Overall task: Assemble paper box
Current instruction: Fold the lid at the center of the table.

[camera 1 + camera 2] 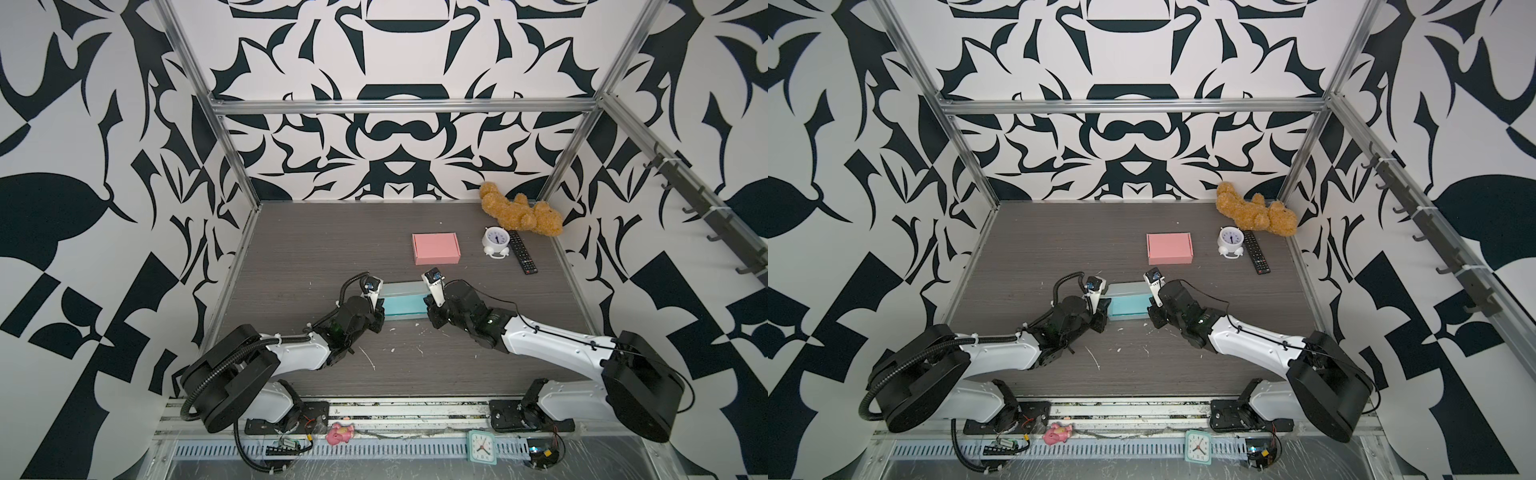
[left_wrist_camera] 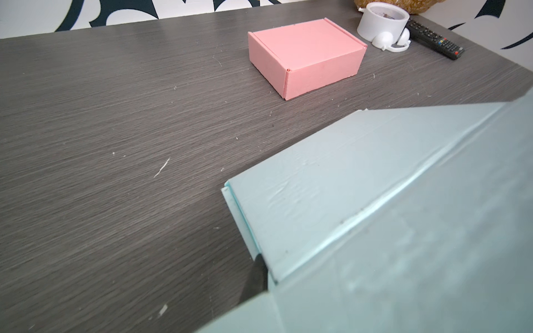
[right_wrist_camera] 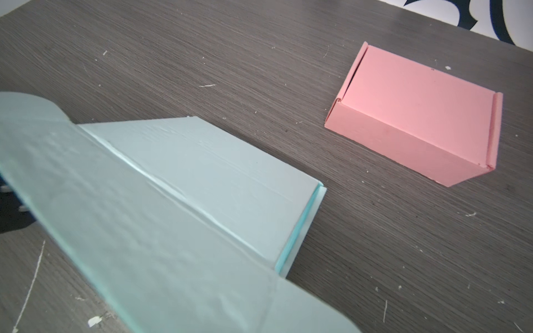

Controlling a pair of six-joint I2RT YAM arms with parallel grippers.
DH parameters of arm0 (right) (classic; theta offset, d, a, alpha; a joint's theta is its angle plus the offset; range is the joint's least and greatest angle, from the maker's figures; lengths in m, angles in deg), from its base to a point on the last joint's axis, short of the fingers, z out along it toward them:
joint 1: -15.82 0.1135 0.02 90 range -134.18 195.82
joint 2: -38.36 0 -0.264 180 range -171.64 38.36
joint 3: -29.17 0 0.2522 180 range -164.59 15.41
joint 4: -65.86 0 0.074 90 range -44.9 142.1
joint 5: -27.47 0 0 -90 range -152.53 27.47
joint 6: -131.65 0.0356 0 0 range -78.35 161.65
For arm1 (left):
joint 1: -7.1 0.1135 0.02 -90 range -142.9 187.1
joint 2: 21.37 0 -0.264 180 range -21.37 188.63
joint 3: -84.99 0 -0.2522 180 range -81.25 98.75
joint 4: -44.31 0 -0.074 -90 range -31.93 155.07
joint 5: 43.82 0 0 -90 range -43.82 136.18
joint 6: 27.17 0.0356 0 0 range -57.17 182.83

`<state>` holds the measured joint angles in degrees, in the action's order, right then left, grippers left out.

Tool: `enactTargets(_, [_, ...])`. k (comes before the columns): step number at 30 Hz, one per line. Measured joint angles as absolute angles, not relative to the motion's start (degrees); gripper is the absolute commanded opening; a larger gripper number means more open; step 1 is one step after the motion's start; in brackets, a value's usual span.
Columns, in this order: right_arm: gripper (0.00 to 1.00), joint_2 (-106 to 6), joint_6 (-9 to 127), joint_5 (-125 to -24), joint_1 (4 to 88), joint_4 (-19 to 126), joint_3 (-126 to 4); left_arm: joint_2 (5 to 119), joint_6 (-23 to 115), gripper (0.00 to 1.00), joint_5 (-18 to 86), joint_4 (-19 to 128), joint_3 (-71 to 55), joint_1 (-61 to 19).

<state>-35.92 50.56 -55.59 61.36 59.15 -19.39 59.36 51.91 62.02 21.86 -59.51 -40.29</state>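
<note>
Teal card is the job here. In both top views the teal box (image 1: 403,305) lies half-folded on the grey table (image 1: 299,249), a little toward six o'clock from the middle, with its long side running nine to three. The left gripper (image 1: 379,311) sits at its nine o'clock end and the right gripper (image 1: 428,306) at its three o'clock end. Both are low and angled inward, I judge so that the two ends can be worked together without the box sliding. A finished pink box (image 1: 436,248) rests apart at about one o'clock, likely parked clear. Toward two o'clock an alarm clock (image 1: 494,243), a remote (image 1: 523,252) and a teddy bear (image 1: 519,212) seem to play no part.

In the left wrist view the teal box's lid is creased along its front edge, and its blurred long front flap (image 2: 403,274) fills the near field. One black finger (image 2: 255,276) lies against the card at the corner. Its partner is hidden behind the flap, so I read this claw as pinching the flap.

In the right wrist view the same long front flap (image 3: 115,230) sweeps across the lens, with the lid beyond. No finger shows, so I cannot tell whether that claw nips the card or merely leans on it. The next move probably needs that front flap swung in evenly.
</note>
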Motion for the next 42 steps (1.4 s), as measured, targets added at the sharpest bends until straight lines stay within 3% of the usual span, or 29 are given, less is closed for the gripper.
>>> enactTargets(9, [0.22,-35.7,52.8,-53.3,61.4,59.1,-17.0,62.0,52.5,0.14,64.4,22.1,-57.3,-42.4])
enactTargets(26, [0.55,-27.0,56.6,-48.8,61.3,59.2,-11.6,64.4,52.9,0.14,65.6,23.5,-54.7,-43.4])
enactTargets(42, [0.59,-13.4,56.3,-48.4,61.2,47.6,-14.5,65.3,52.6,0.14,66.4,24.7,-54.1,-43.5])
